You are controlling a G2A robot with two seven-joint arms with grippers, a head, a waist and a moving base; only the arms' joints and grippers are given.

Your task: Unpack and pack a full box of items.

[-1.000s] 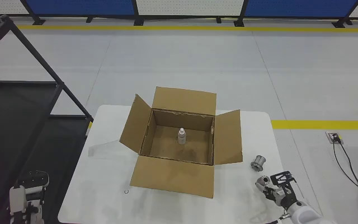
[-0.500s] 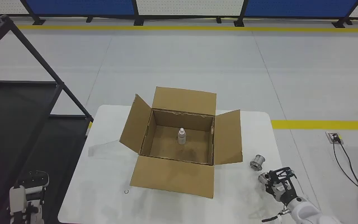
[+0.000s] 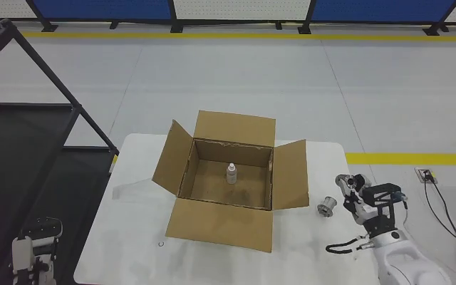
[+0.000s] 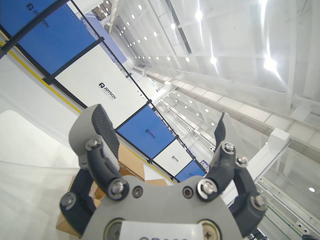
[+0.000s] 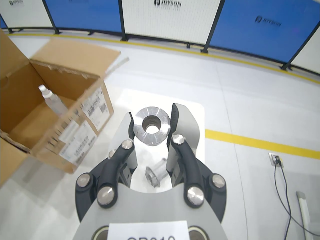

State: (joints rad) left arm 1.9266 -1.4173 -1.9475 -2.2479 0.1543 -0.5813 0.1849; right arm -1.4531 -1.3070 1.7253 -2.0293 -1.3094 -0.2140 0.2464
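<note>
An open cardboard box [image 3: 221,224] stands mid-table with a small white bottle [image 3: 231,173] upright inside; the right wrist view shows the box [image 5: 82,126] and the bottle [image 5: 51,101] too. My right gripper [image 3: 350,187] hovers by the table's right edge, shut on a metal ring [image 3: 344,179]. In its own view the gripper [image 5: 152,119] pinches the ring [image 5: 152,139] by its sides. A metal spool [image 3: 326,207] lies on the table below it, seen as the spool [image 5: 156,173]. My left gripper [image 4: 161,123] points up at the ceiling, open and holding nothing.
The white table [image 3: 135,214] has bare room left of the box, where a tiny ring [image 3: 161,244] lies near the front. The box's four flaps are spread outward. A black frame [image 3: 64,107] stands off the table's left side.
My right gripper, shut on the metal ring, has risen from the table's front right corner and moved toward the far side, past the spool. The box and bottle have not moved.
</note>
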